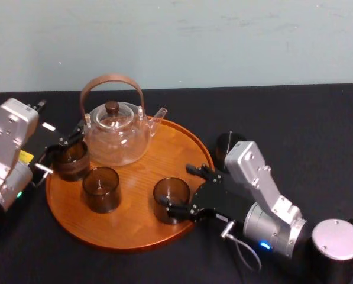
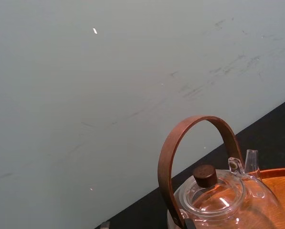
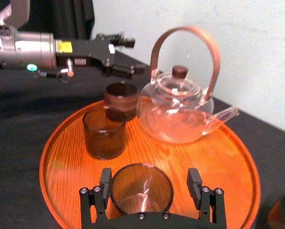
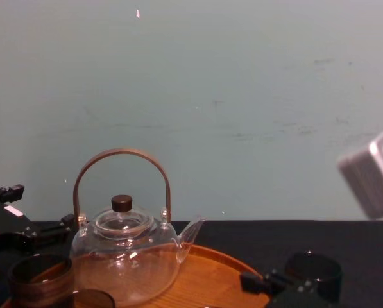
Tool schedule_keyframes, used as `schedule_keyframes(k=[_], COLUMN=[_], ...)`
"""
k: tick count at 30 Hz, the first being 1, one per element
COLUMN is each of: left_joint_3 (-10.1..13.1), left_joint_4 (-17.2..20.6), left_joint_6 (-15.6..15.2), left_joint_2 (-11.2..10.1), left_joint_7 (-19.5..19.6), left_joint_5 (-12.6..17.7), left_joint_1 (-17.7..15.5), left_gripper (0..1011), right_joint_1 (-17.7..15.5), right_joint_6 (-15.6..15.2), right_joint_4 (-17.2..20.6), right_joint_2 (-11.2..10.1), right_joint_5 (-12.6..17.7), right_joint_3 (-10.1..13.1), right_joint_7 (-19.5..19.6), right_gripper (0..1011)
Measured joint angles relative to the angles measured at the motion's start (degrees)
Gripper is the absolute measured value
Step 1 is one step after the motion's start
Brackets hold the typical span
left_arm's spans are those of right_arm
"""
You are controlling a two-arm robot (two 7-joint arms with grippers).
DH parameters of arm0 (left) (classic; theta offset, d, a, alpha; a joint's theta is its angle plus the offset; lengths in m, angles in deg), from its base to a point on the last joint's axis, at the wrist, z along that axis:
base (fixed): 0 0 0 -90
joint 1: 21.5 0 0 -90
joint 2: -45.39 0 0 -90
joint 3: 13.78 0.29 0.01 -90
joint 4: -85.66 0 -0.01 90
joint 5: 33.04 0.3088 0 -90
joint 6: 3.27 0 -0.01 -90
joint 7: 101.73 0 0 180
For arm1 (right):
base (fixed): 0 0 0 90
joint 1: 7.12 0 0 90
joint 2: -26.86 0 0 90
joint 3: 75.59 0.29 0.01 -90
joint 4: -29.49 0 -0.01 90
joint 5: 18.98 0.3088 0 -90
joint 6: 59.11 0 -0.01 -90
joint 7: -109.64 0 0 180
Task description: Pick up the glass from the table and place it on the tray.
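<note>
Currently right claw (image 3: 150, 179) wide, straddling front glass (image 1: 170, 195) on tray (image 1: 135, 236); left claw (image 3: 132, 56) spread by rear glass (image 1: 71, 160); teapot (image 1: 117, 139), middle glass (image 1: 101, 189) behind.

A clear glass teapot (image 1: 117, 136) stands upright, its spout pointing right, with a curved brown handle (image 1: 111, 77) arched over it and a dark round knob (image 1: 112, 107) on its lid. Behind it rises a plain pale green wall (image 1: 223, 35) with faint scuffs.
</note>
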Motion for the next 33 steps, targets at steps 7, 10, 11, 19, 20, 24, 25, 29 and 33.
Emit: schedule_keyframes(k=[7,10,11,19,20,24,25,29,33], left_joint_3=[0.0,0.0,0.0,0.0,0.0,0.0,0.0,0.0,0.0], left_joint_4=[0.0,0.0,0.0,0.0,0.0,0.0,0.0,0.0,0.0], left_joint_6=[0.0,0.0,0.0,0.0,0.0,0.0,0.0,0.0,0.0], left_joint_2=[0.0,0.0,0.0,0.0,0.0,0.0,0.0,0.0,0.0], left_joint_7=[0.0,0.0,0.0,0.0,0.0,0.0,0.0,0.0,0.0], left_joint_5=[0.0,0.0,0.0,0.0,0.0,0.0,0.0,0.0,0.0], left_joint_1=[0.0,0.0,0.0,0.0,0.0,0.0,0.0,0.0,0.0], left_gripper=[1001,1001,1001,1001,1001,1001,1001,1001,1001], right_joint_1=[-1.88,-3.39,-4.17,-9.23,-9.76,-12.42,-12.77,-13.69,-13.24], right_joint_6=[0.94,1.05,0.9,-0.71,-0.7,-0.54,-0.52,-0.44,-0.53], right_joint_4=[4.13,6.21,7.04,11.16,11.47,12.46,12.47,12.07,10.43], right_joint_2=[-1.73,-2.86,-3.43,-6.57,-6.83,-7.93,-8.05,-8.24,-7.97], right_joint_5=[0.85,1.36,1.59,3.54,3.82,5.02,5.19,5.89,6.43], right_joint_3=[1.77,2.73,3.16,8.05,8.72,12.53,13.14,15.41,16.75], right_joint_7=[0.56,0.87,1.03,3.12,3.37,4.86,5.04,5.69,5.92], right_gripper=[1002,1002,1002,1002,1002,1002,1002,1002,1002])
